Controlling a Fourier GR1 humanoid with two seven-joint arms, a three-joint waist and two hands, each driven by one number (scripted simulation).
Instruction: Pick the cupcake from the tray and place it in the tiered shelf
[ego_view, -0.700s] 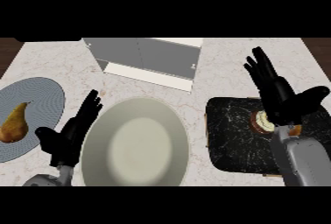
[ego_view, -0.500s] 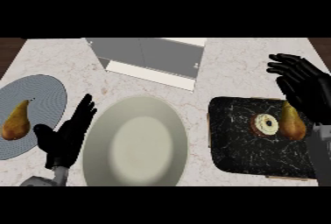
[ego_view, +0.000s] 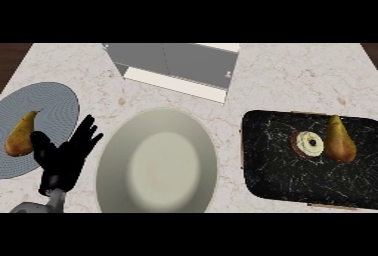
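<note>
Small round cupcake with pale frosting and a dark centre (ego_view: 308, 143) sits on the black marbled rectangular tray (ego_view: 288, 175) at right, touching or just beside a yellow-brown pear (ego_view: 340, 140) on the same tray. Grey tiered shelf (ego_view: 177, 65) stands at the counter's far edge, well apart. Left hand (ego_view: 65, 159), black, fingers straight and spread, holds nothing, beside the large pale round plate (ego_view: 157, 162). A second pear (ego_view: 21, 136) lies on a grey ribbed round mat (ego_view: 52, 107) at left. Right hand is out of view
</note>
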